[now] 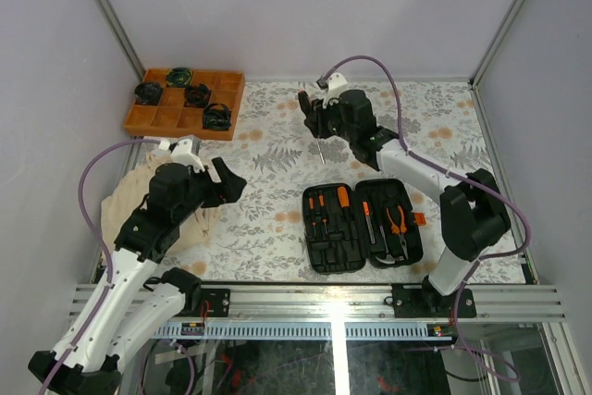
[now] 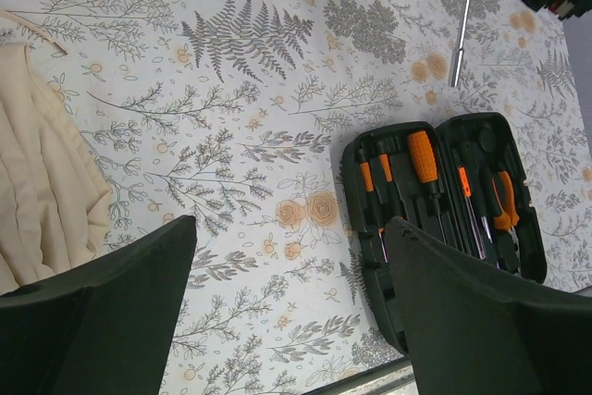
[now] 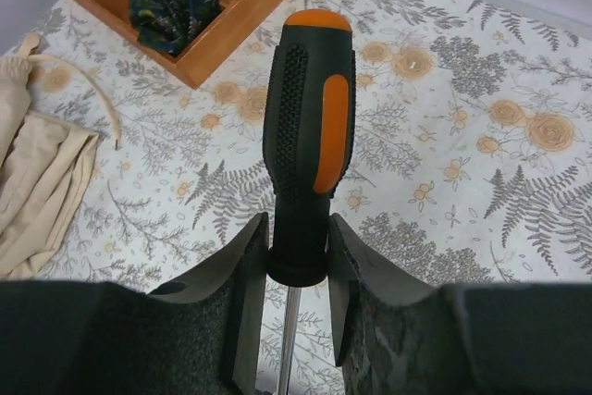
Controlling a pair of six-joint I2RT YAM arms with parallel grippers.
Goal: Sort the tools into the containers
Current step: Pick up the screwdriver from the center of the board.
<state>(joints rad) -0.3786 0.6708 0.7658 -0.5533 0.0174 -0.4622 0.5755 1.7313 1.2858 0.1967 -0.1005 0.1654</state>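
Pinching the screwdriver at its handle's base with our right hand, above the table beyond the open case, we risk it swivelling and missing its slot; our left hand gapes empty.

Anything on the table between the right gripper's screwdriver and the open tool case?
No, only bare floral cloth lies between the screwdriver, clamped in the right gripper, and the tool case. The left wrist view shows it plainly; the top view agrees.
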